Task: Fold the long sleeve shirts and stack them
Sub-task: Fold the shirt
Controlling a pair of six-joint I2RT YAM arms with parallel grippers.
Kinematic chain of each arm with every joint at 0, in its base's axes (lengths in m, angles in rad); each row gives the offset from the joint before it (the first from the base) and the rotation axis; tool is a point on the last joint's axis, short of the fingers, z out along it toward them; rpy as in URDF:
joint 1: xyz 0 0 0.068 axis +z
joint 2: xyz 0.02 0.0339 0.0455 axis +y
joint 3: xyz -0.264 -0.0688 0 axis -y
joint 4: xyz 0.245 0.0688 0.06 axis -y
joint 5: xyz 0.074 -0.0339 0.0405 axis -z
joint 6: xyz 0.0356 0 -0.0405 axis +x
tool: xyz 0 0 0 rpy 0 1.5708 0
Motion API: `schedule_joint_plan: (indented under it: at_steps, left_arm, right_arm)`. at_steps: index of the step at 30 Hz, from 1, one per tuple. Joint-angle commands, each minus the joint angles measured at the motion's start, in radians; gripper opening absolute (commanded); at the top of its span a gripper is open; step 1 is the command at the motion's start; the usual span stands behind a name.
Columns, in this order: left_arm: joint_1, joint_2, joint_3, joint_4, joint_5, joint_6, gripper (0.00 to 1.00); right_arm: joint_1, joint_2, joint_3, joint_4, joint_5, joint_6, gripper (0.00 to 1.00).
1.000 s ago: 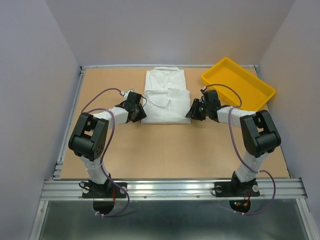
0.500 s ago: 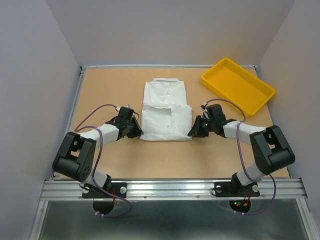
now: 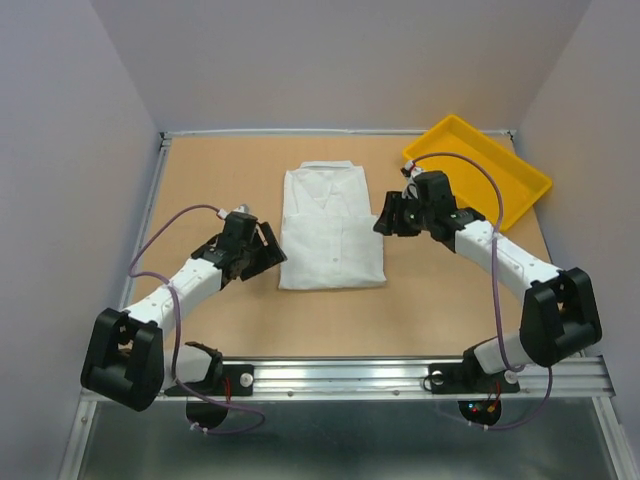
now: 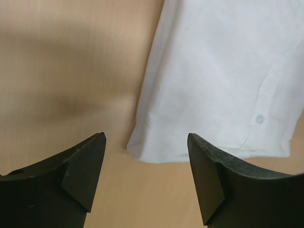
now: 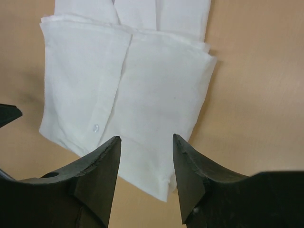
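Note:
One long sleeve shirt (image 3: 332, 228), white and folded into a rectangle with collar and button front up, lies flat mid-table. My left gripper (image 3: 266, 254) stands open just off its near left corner. In the left wrist view that corner of the shirt (image 4: 223, 80) lies beyond the open gripper (image 4: 146, 137), with bare table between the fingers. My right gripper (image 3: 387, 216) hangs open at the shirt's right edge. The right wrist view looks down on the shirt (image 5: 128, 85) through the open gripper (image 5: 146, 137), which holds nothing.
A yellow tray (image 3: 480, 170) sits at the far right corner, just behind the right arm's wrist. The tan table (image 3: 200, 170) has a raised metal rim on the left and far sides. Both arm bases stand at the near rail.
The shirt slid toward the near edge, then both grippers opened and let it go. The left arm drew back to the left; the right gripper moved farther up the shirt's right edge.

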Motion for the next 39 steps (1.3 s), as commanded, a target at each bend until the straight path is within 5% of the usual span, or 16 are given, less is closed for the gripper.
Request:
schedule_joint_plan:
  at_steps: [1,10,22,26,30,39]
  left_arm:
    - [-0.002,0.041,0.137,0.06,-0.08,0.054,0.82]
    - [0.01,0.369,0.37,0.124,-0.146,0.125,0.71]
    - [0.029,0.566,0.473,0.167,-0.106,0.128,0.52]
    - [0.036,0.572,0.46,0.172,-0.123,0.123,0.43]
    - [0.04,0.573,0.441,0.189,-0.117,0.131,0.34]
    - [0.055,0.532,0.354,0.299,-0.033,0.114,0.24]
  right_arm:
    - [-0.001,0.097,0.14,0.011,0.119,-0.04,0.53]
    - [-0.033,0.29,0.25,0.129,0.128,0.021,0.51]
    - [-0.062,0.467,0.29,0.212,0.115,0.075,0.46]
    - [-0.062,0.49,0.307,0.22,0.076,0.057,0.36]
    - [-0.062,0.482,0.319,0.231,0.012,0.024,0.15]
    - [-0.059,0.474,0.356,0.24,-0.099,-0.054,0.02]
